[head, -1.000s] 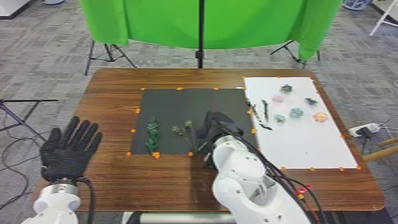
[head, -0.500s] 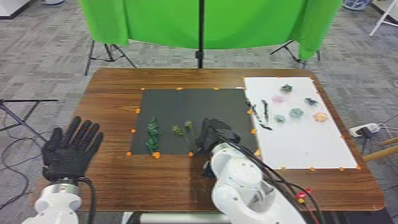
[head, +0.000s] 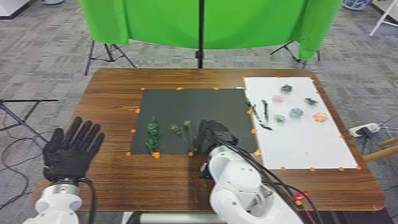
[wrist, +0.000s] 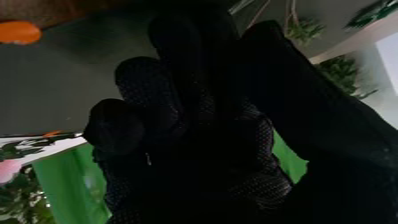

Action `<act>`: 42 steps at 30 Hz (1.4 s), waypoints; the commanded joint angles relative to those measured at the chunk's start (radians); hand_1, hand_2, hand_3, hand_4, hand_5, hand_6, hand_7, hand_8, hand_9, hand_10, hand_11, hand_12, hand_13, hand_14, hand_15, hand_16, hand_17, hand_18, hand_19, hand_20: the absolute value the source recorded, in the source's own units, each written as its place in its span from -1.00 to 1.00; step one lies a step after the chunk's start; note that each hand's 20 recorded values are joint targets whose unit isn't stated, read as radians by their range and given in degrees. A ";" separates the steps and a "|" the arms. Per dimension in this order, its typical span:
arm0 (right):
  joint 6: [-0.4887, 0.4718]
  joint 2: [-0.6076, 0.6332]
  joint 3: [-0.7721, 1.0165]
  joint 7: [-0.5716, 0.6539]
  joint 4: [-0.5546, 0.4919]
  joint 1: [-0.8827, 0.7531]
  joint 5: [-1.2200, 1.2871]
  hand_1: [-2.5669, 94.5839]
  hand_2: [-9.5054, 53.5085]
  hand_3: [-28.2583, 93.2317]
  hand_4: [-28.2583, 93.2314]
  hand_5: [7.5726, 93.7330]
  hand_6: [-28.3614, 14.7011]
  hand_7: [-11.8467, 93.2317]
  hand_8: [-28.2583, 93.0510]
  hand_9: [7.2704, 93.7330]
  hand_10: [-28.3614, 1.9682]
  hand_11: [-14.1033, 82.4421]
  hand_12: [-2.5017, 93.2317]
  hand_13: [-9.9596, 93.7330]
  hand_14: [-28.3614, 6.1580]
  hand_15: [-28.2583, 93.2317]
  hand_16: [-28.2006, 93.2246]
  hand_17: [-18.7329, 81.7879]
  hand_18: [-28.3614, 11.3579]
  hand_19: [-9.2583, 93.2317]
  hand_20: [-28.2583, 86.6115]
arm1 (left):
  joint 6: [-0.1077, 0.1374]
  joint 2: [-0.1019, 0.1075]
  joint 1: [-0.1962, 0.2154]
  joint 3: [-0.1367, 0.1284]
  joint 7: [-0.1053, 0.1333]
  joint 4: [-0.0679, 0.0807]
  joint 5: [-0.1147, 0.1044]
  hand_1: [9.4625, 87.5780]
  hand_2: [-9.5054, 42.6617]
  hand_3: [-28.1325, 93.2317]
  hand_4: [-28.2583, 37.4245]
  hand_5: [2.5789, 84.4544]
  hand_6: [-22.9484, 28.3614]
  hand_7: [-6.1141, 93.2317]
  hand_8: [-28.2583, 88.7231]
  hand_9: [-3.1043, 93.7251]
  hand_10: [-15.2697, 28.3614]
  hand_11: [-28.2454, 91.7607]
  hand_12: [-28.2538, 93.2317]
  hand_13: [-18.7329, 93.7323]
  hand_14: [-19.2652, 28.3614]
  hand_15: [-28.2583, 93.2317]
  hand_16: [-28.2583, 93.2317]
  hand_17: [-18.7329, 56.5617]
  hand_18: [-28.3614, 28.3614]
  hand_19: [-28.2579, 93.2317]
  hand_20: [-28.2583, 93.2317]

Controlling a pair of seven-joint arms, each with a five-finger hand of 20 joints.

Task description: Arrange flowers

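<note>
Stems (wrist: 292,12) likely call for a light, level pinch and a slow release that drags no neighbor, with the right hand (head: 216,132) over the near right part of the black mat (head: 187,102); whether it grips anything cannot be told. The left hand (head: 70,155), released, its fingers straight, waits off the mat's left side. A deep-green, feathery sprig (head: 153,135) lies on the mat's left part, slender tufted sprigs (head: 177,130) nearer its middle. Right of the mat sit pink (head: 278,99) and peach (head: 320,117) blossoms.
</note>
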 commanded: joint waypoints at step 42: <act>0.041 0.199 0.038 0.101 0.478 0.363 -0.021 -0.10 -1.00 0.76 -0.99 0.43 -0.02 -0.13 -0.49 0.42 -0.52 0.35 -0.38 0.43 -0.41 0.81 -0.04 0.10 -1.00 1.00 0.64 | 0.016 -0.042 0.059 -0.023 0.026 -0.023 -0.013 -0.59 0.05 0.73 -1.00 -0.04 0.25 -0.68 -0.68 -0.16 0.42 -0.18 -0.38 -0.17 0.48 0.01 -0.66 -0.68 0.46 0.05 -0.35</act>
